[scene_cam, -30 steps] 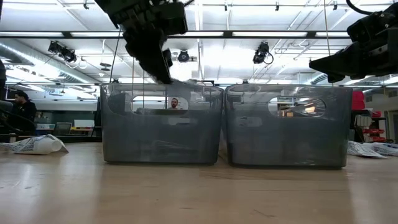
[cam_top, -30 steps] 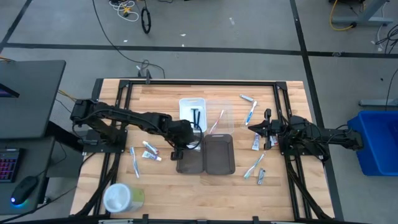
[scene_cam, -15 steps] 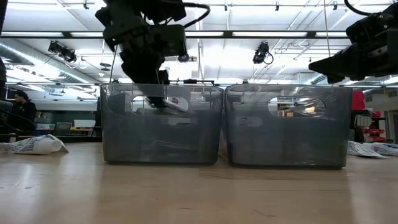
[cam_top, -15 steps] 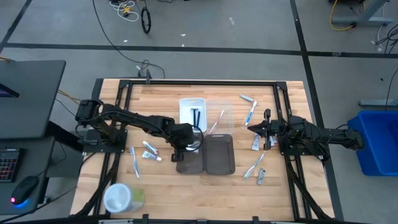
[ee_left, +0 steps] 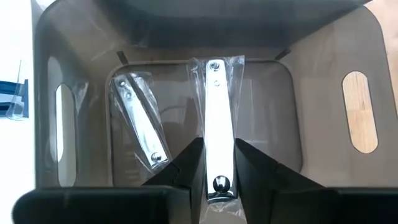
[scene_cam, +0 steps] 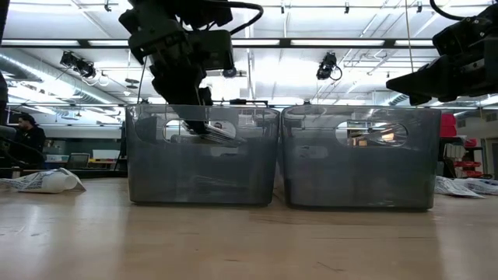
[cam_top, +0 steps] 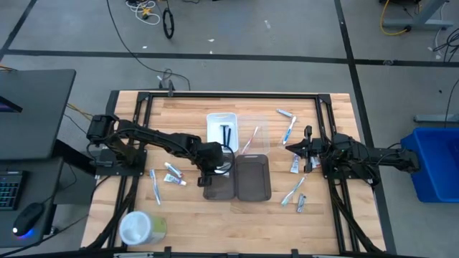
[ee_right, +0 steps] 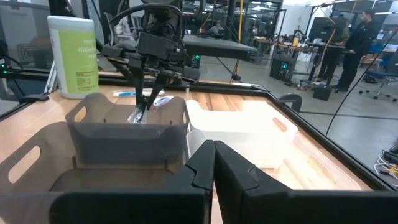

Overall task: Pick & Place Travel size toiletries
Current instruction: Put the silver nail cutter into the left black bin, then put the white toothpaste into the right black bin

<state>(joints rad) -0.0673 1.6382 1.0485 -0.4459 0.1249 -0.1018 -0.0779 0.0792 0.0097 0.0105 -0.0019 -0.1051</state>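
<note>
High view, table (cam_top: 186, 107): light wood planks, grey floor around.
Left gripper (ee_left: 214, 163): pinching wrapped nail clipper (ee_left: 216, 118) over left grey tray (cam_top: 217, 188).
Right gripper (ee_right: 213, 163): fingers pressed together, right of that tray.
Room: workshop benches, a person (ee_right: 359, 34) standing beyond.

We count four trays around the table's middle: one white tray (cam_top: 215, 122), one clear tray (cam_top: 259, 129), one grey tray (cam_top: 222, 190) and a second grey tray (cam_top: 252, 179). We find four toothbrushes: one at 9 o'clock (cam_top: 154, 186), two at 3 o'clock (cam_top: 289, 130), one in the clear tray. Of the small white tubes we make out five: two at 9 o'clock (cam_top: 173, 170), three at 3 o'clock (cam_top: 295, 165). We see what looks like two black sticks (cam_top: 226, 135), one nail clipper (ee_left: 216, 124) and a second nail clipper (ee_left: 138, 118), both wrapped. One round container (cam_top: 140, 228) stands at 7 o'clock.
</note>
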